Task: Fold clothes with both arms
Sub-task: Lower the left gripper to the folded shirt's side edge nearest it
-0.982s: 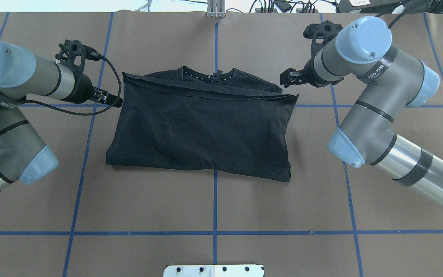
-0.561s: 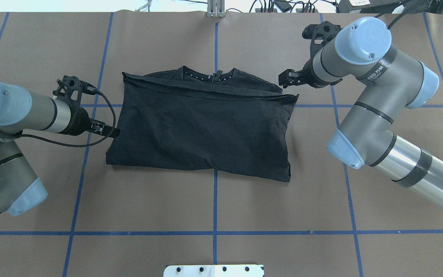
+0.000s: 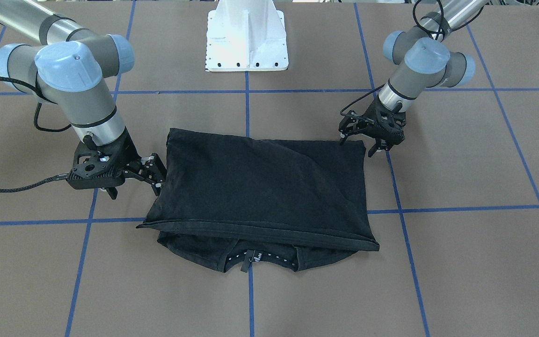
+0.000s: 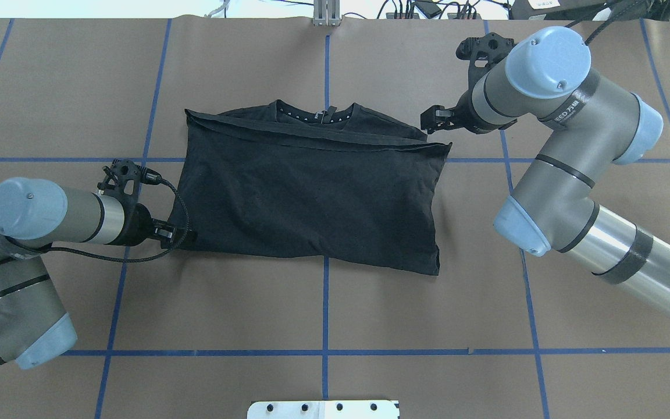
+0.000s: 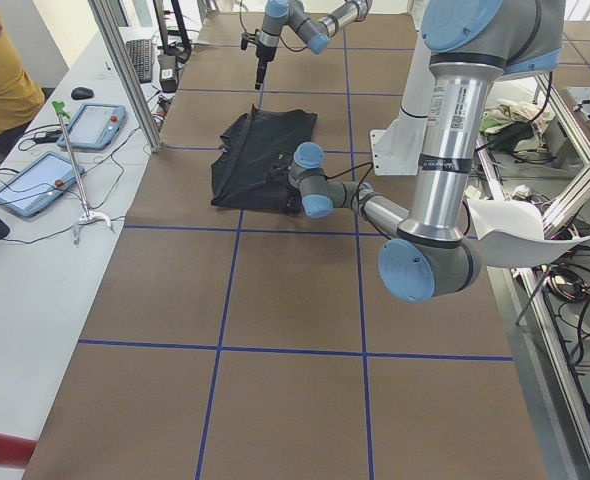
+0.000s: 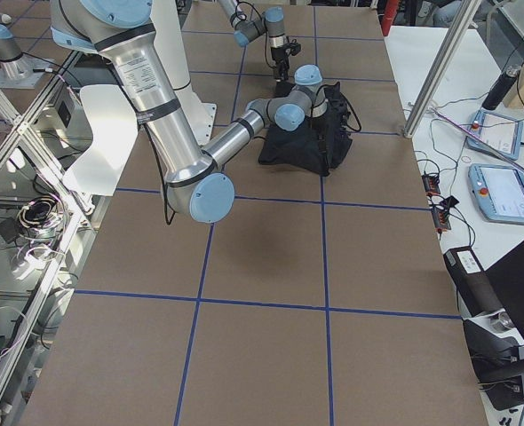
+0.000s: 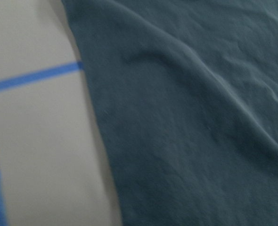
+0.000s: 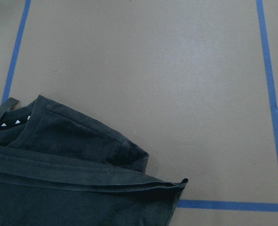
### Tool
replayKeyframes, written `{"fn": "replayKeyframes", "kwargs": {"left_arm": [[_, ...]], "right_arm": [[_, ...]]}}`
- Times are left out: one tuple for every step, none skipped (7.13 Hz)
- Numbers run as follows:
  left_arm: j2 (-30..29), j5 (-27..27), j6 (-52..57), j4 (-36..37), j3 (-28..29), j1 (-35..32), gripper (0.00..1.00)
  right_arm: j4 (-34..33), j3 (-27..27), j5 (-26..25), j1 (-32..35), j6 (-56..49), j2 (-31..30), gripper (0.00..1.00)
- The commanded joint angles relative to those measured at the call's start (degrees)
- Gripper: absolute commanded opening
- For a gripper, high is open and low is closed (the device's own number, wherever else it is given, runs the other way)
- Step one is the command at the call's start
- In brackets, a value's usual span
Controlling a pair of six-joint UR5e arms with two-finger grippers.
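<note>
Noting hazards first. The left tool (image 4: pixel 182 237) sits low on the counter (image 4: pixel 323 314) against the near-left corner of the T-shirt (image 4: pixel 312 198). Its jaws look spread. Whether any cloth lies between them cannot be told, since the left wrist view shows only the cloth edge and no fingers. Judgement: closing here could pinch just the top layer, so the doubled shirt would peel apart instead of moving as one. A low approach could also push the corner inward and bunch it. The cloth between the tools is slack and creased, and the near edge sags lower toward the right tool's side, so an uneven pull would skew the fold further. The right tool (image 4: pixel 432 121) stands just beside the far-right corner, jaws apart, holding nothing and apparently clear of the cloth. The two tools are therefore at diagonally opposite corners. Judgement: if one lifts before the other has cloth, the shirt will likely drag or twist across the counter. Orientation: the shirt lies flat between the tools, folded in half with the plain black side up. Its long axis runs from the left tool's side across to the right tool's side. The collar (image 4: pixel 316 116) points away from the robot, level with the right tool and well beyond the left one. It peeks out past the hem band (image 4: pixel 312 135) laid just short of it.
</note>
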Motion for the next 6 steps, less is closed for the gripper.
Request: {"fn": "replayKeyframes", "kwargs": {"left_arm": [[0.1,1.1,-2.0,-0.5,0.2,1.5,0.83],[0.2,1.2,-2.0,-0.5,0.3,1.5,0.83],[0.3,1.2,-1.7,-0.5,0.4,1.5,0.83],[0.3,1.2,-1.8,-0.5,0.4,1.5,0.76],[0.3,1.2,-1.8,-0.5,0.4,1.5,0.49],[0.3,1.3,-1.7,-0.4,0.4,1.5,0.19]], "right_arm": [[0.0,0.1,0.0,-0.1,0.2,0.0,1.00],[0.0,0.1,0.0,-0.1,0.3,0.0,1.00],[0.0,0.1,0.0,-0.2,0.4,0.0,1.00],[0.0,0.2,0.0,-0.3,0.4,0.0,1.00],[0.0,0.2,0.0,-0.3,0.4,0.0,1.00],[0.0,0.2,-0.1,-0.3,0.4,-0.1,1.00]]}}
